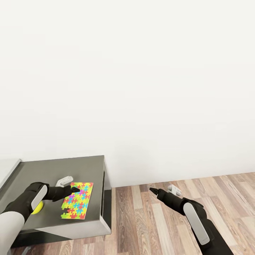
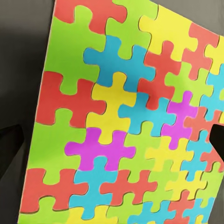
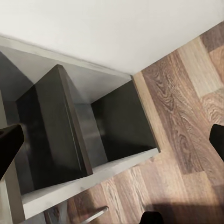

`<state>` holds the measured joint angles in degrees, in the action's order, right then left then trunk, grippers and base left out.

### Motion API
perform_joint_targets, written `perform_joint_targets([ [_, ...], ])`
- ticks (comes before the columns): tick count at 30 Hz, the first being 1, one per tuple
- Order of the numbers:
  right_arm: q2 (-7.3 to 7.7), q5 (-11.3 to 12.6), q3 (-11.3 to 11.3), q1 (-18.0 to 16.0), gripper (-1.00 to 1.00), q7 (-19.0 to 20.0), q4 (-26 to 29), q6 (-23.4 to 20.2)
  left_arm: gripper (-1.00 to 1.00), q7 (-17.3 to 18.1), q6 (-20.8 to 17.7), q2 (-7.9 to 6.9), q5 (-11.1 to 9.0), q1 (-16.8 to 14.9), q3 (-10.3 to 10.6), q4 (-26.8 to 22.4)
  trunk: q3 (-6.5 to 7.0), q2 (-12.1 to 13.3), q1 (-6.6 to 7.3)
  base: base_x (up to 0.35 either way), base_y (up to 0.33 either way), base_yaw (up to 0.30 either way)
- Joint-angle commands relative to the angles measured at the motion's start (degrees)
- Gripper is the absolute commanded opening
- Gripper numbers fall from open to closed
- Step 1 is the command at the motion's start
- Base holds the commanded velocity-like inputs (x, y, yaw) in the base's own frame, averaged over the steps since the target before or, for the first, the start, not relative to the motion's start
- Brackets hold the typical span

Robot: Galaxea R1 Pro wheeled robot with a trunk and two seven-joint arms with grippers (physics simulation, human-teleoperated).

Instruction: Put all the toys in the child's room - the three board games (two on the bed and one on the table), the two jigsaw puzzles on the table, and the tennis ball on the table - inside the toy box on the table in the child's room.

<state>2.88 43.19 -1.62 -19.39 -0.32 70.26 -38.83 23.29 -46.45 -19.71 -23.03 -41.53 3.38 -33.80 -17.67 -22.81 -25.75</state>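
One jigsaw puzzle [image 1: 79, 202] lies flat on the dark grey lower section of the table [image 1: 53, 170], near its right edge. My left gripper [image 1: 72, 190] hovers open just over the puzzle's far left part. In the left wrist view the multicoloured puzzle [image 2: 121, 121] spreads beneath the camera, with a dark fingertip at either side of it. The tennis ball [image 1: 37, 209] rests on the table under my left forearm, partly hidden. My right gripper [image 1: 152, 191] hangs open over the wood floor, right of the table, holding nothing. The toy box and board games are out of view.
A plain white wall stands right behind the table. The light grey higher desk top [image 1: 7, 170] starts at the far left. In the right wrist view, open dark shelf compartments [image 3: 70, 135] of the table face the plank floor [image 3: 186, 107].
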Motion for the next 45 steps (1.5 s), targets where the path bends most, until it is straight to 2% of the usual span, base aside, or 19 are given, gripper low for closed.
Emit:
perform_joint_targets([
  [1,0.03,0.0,-0.1,0.0,1.0,0.0,0.1,-0.2,1.0,0.2,-0.1,-0.06,0.0,0.0,0.2,0.0,-0.1,-0.1,-0.03,0.0,-0.008,0.0],
  [9,-0.03,0.0,-0.1,0.0,1.0,0.0,0.1,-0.2,1.0,0.2,-0.1,-0.06,0.0,0.0,0.2,0.0,-0.1,-0.1,-0.03,0.0,-0.01,0.0],
  [25,-0.55,-0.2,-0.3,0.0,1.0,0.0,0.1,-0.1,1.0,0.2,-0.1,-0.06,0.0,0.0,0.2,0.0,-0.1,-0.1,-0.03,0.0,-0.122,0.0],
  [40,-0.75,0.1,-0.5,-0.2,1.0,-0.2,-0.4,-0.6,1.0,0.2,-0.2,-0.06,0.0,0.0,0.2,0.0,-0.1,-0.1,-0.03,0.0,-0.006,0.0],
  [45,-0.97,0.2,-0.6,-2.5,1.0,-0.5,-3.4,-2.2,1.0,0.2,-0.1,-0.04,0.0,0.0,0.2,0.0,-0.1,-0.1,-0.03,0.0,0.0,0.0],
])
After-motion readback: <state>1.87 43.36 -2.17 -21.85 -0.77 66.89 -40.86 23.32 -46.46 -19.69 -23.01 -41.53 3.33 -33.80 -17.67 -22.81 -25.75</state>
